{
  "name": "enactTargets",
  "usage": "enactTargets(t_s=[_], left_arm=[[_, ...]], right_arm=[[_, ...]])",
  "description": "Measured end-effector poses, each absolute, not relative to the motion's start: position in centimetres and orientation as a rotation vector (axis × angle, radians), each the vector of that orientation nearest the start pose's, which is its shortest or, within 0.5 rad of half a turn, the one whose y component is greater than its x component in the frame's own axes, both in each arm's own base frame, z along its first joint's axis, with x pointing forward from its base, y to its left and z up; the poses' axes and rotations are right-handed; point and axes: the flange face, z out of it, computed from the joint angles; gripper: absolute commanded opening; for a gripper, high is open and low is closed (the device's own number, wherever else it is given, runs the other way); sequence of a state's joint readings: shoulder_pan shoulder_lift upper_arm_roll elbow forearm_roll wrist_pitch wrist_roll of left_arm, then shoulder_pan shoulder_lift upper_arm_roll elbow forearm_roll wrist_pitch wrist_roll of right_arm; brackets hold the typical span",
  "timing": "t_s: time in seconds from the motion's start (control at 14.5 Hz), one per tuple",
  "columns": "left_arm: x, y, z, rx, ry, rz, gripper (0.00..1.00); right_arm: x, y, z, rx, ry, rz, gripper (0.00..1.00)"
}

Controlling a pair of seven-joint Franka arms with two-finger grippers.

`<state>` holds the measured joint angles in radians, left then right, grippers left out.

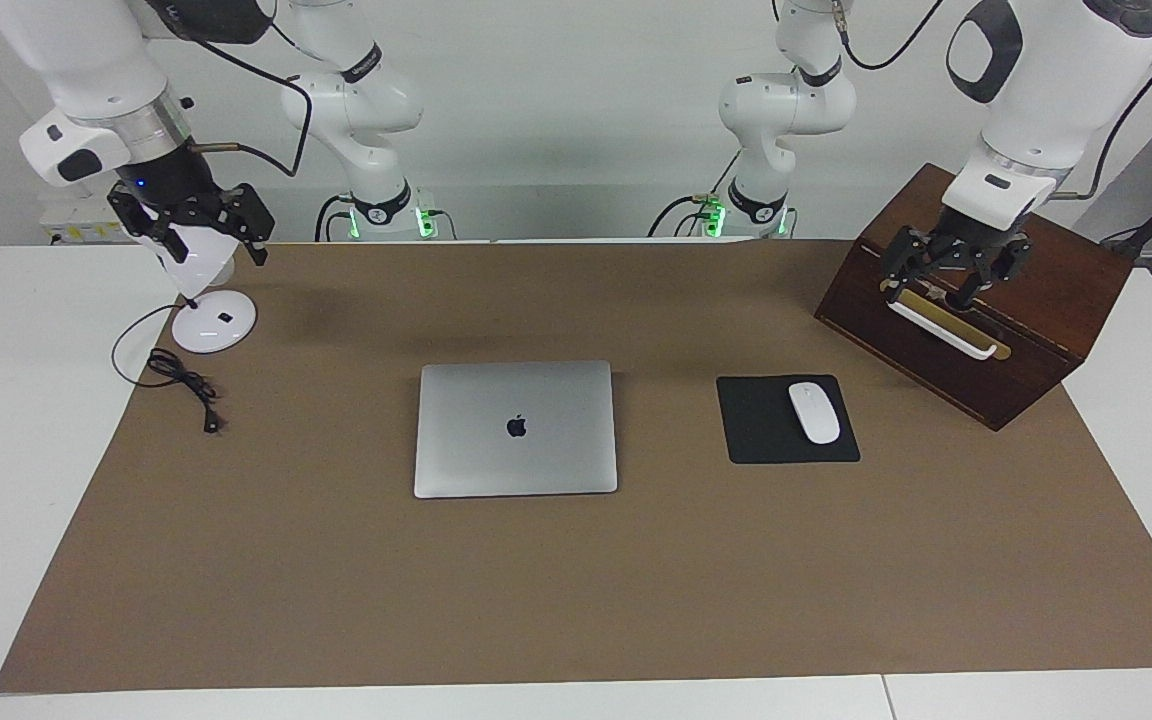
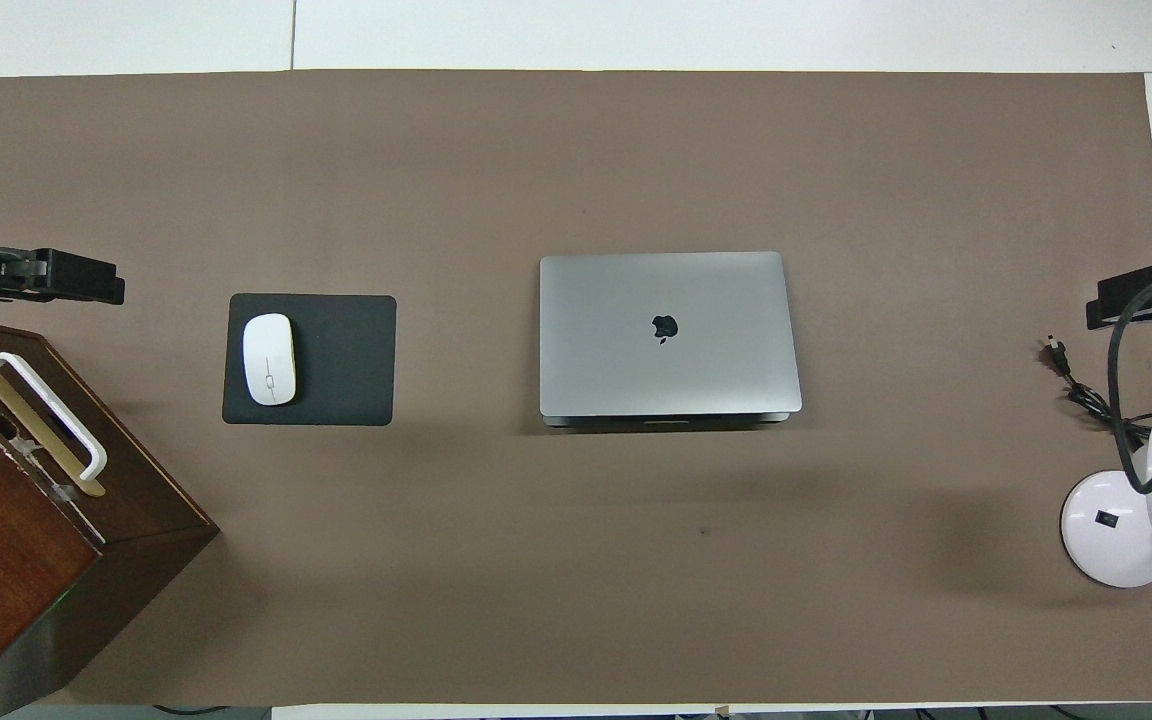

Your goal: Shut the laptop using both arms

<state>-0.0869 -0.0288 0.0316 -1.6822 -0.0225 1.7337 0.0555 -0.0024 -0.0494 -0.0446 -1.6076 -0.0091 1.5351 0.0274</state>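
Brown paper matting covered the white table, with a silver-grey laptop lying at its middle, lid down flat and the dark apple logo facing up. Seen from overhead, the laptop's lid sat squarely on its base, only a thin dark edge of the base showing along the side nearer the robots. Beside it, toward the left arm's end of the table, a white mouse rested on a black mouse pad, apart from the laptop. Nearer the robots at that same end stood a dark wooden box with a sloping top, a white handle and a brass plate. The left gripper hung high up in front of the box, fingers parted and holding nothing. At the right arm's end of the table, a white desk lamp stood on its round base, its black cord coiled on the matting and ending in a plug. The right gripper hung high up in front of the lamp's shade, its jaws likewise spread wide and empty. Both grippers were well apart from the laptop, and nothing lay on its lid or between it and the mouse pad. In the overhead view only the black tips of the two grippers showed, at the side edges of the matting.
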Motion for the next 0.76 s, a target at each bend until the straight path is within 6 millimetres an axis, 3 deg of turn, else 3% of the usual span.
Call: enactTargets(t_s=[0.34,0.76], left_arm=[[55.8,-3.3,60.2,-3.158,0.171,-0.128,1.00],[55.8,-3.3,60.2,-3.158,0.170,-0.127,1.00]], right_arm=[[53.1,-2.7,61.6,-3.144,0.117,0.086,1.00],[53.0,-2.7,61.6,-3.144,0.117,0.086,1.00]])
